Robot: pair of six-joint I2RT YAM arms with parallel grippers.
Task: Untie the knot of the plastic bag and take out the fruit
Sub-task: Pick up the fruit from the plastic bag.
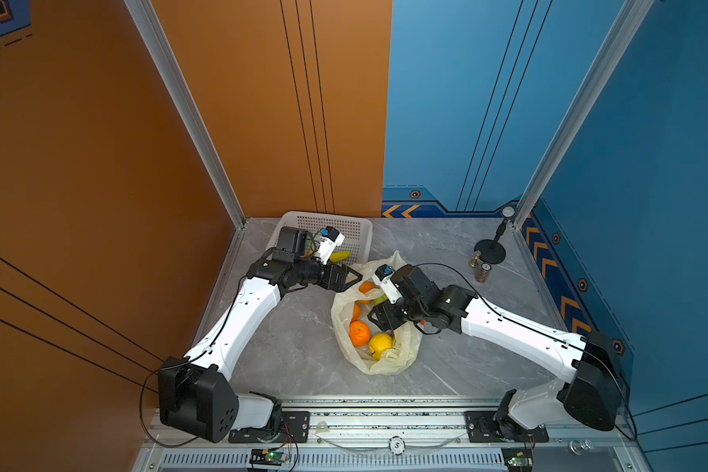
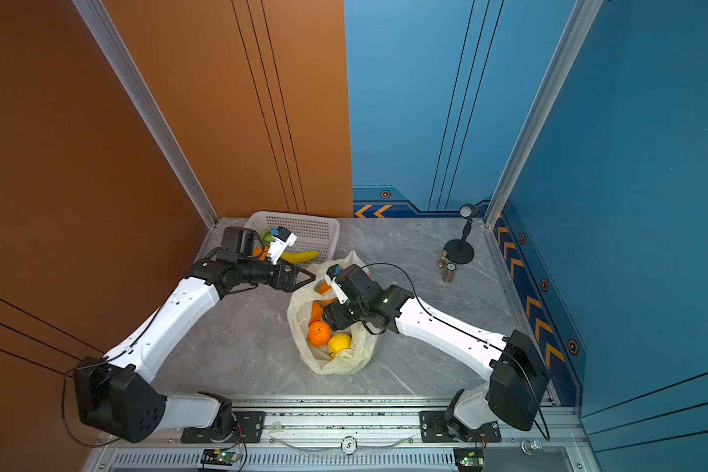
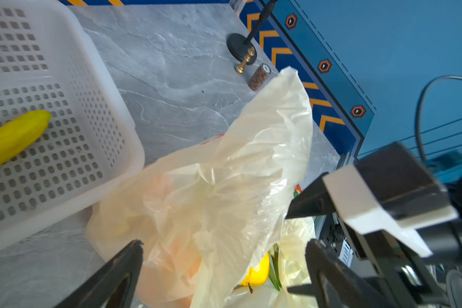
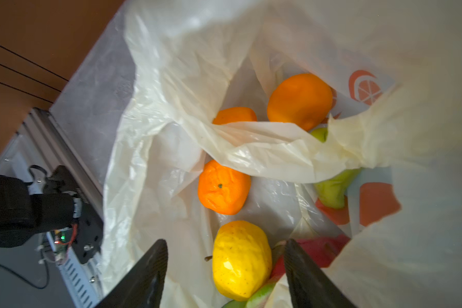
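Note:
The plastic bag (image 1: 401, 351) (image 2: 356, 359) lies open on the table with fruit inside. The knot is out of view; a loose handle strip (image 4: 278, 149) drapes across the mouth. My right gripper (image 4: 226, 241) reaches into the bag. Its jaws stand apart, with a yellow citrus (image 4: 242, 258) (image 1: 380, 344) lower down. Beyond it lie oranges (image 4: 223, 186) (image 4: 299, 101), a green pear (image 4: 334, 186) and a pink dragon fruit (image 4: 320, 250). My left gripper (image 1: 359, 277) (image 3: 224, 242) is open at the bag's far end, with crinkled bag plastic (image 3: 251, 160) between its fingers, untouched.
A white perforated basket (image 1: 344, 222) (image 3: 112, 133) stands at the back left, close to the bag, and holds a banana (image 1: 340, 256) (image 3: 14, 138). A black stand (image 1: 490, 249), a small brass piece (image 1: 475, 259) and a brown cylinder (image 1: 484, 273) sit at the back right.

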